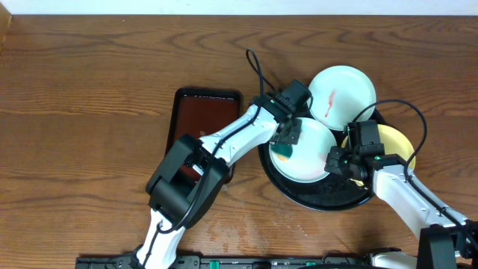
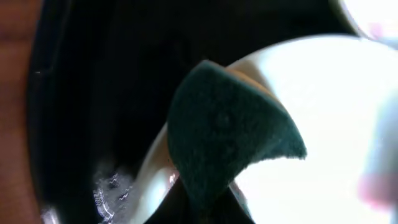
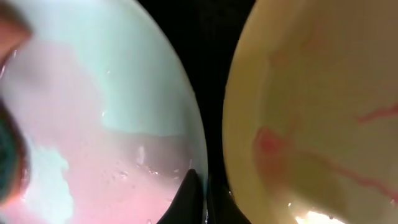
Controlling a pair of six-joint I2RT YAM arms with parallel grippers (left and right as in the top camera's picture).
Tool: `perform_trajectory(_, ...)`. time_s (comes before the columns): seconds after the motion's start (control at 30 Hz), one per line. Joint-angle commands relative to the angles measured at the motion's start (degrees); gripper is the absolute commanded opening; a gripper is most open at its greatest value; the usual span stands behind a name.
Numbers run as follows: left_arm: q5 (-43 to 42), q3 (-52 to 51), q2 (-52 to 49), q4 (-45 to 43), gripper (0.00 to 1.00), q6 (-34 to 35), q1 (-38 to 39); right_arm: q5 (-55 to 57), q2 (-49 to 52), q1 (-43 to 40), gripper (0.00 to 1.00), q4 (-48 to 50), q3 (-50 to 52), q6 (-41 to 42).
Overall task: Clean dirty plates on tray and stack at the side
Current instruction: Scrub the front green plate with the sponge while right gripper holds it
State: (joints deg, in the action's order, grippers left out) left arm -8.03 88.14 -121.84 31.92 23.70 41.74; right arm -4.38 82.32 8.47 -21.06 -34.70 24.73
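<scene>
Three plates lie on the black tray [image 1: 321, 198]. A pale bluish-white plate [image 1: 308, 157] is in the tray's middle. My left gripper [image 1: 287, 142] is shut on a teal sponge [image 2: 230, 134] and presses it on that plate's left part [image 2: 323, 124]. My right gripper [image 1: 334, 161] is shut on that plate's right rim [image 3: 193, 143]; the plate is wet with pinkish smear [image 3: 93, 124]. A pale yellow plate [image 1: 396, 143] with red smears [image 3: 311, 124] lies to the right. Another bluish-white plate [image 1: 342, 96] with a red smear rests at the tray's back.
A small rectangular dark-red tray [image 1: 203, 119] lies left of the black tray, partly under my left arm. Dark brown wood tabletop [image 1: 89, 112] stretches to the left and behind. The black tray's wet bottom shows in the left wrist view [image 2: 93, 124].
</scene>
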Motion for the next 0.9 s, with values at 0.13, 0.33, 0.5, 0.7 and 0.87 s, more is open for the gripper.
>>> perform_trajectory(0.13, -15.1, 0.3, -3.9, -4.0, 0.08, -0.5, 2.1, 2.8, -0.6, -0.2, 0.01, -0.6, 0.6, -1.2)
perform_trajectory(0.33, -19.4, 0.3, -3.9, -4.2, 0.08, -1.2, 6.3, 2.8, -0.6, -0.2, 0.01, -0.6, 0.6, -1.2)
perform_trajectory(0.5, -19.4, 0.3, -4.2, -4.1, 0.08, -1.2, 6.7, 2.8, -0.6, -0.2, 0.01, -0.6, 0.6, -1.2)
perform_trajectory(0.7, -12.1, 0.3, -4.3, -1.6, 0.08, -1.2, 5.7, 2.8, -0.6, -0.2, 0.01, -0.6, 0.6, -1.2)
perform_trajectory(0.87, 8.3, 1.0, -4.3, 4.5, 0.08, -1.1, 3.9, 2.8, -0.6, -0.2, 0.01, -0.6, 0.6, -1.2)
